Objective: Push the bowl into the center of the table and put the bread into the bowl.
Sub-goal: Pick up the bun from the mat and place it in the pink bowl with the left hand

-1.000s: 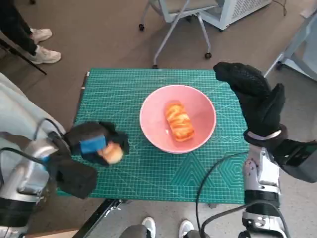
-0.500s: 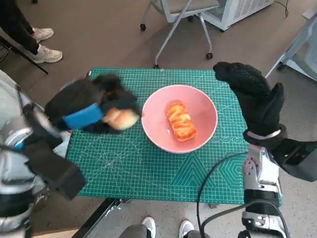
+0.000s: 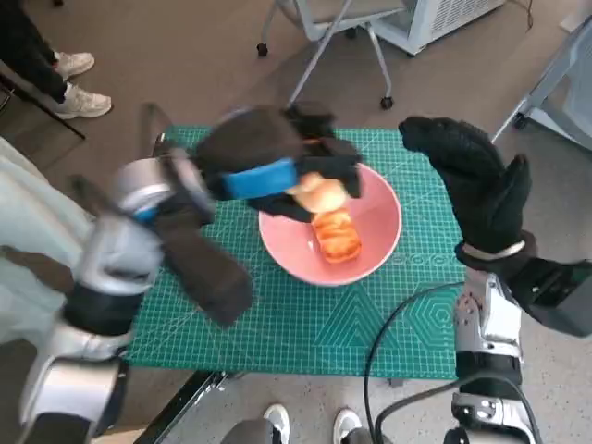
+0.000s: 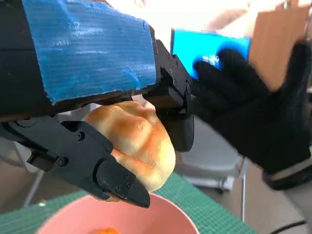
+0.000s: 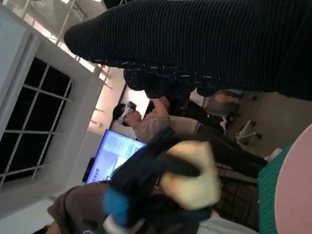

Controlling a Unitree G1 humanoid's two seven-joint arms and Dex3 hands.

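**Bread roll held above bowl rim; release pending**

Left robot hand (image 3: 277, 166): black, blue tape over its back, fingers gripping a round bread roll (image 3: 320, 194). In the left wrist view the roll (image 4: 136, 141) sits clamped between dark fingers (image 4: 97, 165), directly over the pink rim. Roll appears round, so no long axis to align.

Bowl (image 3: 379, 231): pink, directly beneath and slightly toward the right robot hand from the left one, standing near the middle of the green surface (image 3: 277, 324). It already contains a glazed, elongated bread piece (image 3: 337, 235), its long axis running away from the robot. The held roll hangs over the bowl's far left inner edge; judged, a small shift inward before opening would keep it off the rim.

Right robot hand (image 3: 476, 185): gloved, raised upright just beside the bowl's right edge, holding nothing, fingers together rather than spread. Open surface lies nearer the robot than the bowl.
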